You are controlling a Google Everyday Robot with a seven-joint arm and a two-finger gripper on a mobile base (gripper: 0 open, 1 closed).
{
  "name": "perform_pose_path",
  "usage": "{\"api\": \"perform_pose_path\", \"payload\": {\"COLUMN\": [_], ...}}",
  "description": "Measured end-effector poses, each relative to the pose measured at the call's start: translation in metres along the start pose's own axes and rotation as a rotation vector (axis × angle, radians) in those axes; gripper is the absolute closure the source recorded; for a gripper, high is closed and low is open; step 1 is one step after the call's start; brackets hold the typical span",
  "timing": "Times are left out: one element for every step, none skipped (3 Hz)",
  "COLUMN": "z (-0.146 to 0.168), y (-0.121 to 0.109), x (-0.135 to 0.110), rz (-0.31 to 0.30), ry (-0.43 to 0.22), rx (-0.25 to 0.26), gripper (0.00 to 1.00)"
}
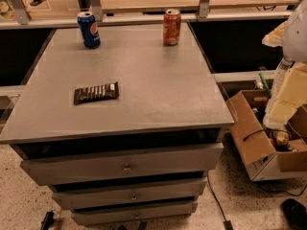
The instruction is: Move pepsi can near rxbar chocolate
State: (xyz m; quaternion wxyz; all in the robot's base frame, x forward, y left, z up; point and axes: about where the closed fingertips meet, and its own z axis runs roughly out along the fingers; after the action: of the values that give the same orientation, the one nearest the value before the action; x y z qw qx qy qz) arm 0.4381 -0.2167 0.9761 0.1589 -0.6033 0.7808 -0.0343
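The pepsi can is blue with a round logo and a silver top. It stands upright at the far left of the grey cabinet top. The rxbar chocolate is a flat dark wrapper with pale stripes, lying at the front left of the same top, well in front of the can. Pale parts of my arm show at the right edge, beside and off the cabinet. The gripper itself is in view.
An orange-red can stands upright at the far right of the cabinet top. A metal rail runs behind the cabinet. Drawers face the front. An open cardboard box with clutter sits on the floor to the right.
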Motion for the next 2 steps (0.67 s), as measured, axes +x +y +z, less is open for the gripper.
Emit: {"api": "perform_pose_path", "payload": {"z": [-0.001, -0.005], "y": [-0.003, -0.013], "x": [-0.002, -0.007], "rz": [0.001, 0.034], "ry": [-0.003, -0.012], "rx": [0.01, 0.04], "gripper": [0.0, 0.0]}}
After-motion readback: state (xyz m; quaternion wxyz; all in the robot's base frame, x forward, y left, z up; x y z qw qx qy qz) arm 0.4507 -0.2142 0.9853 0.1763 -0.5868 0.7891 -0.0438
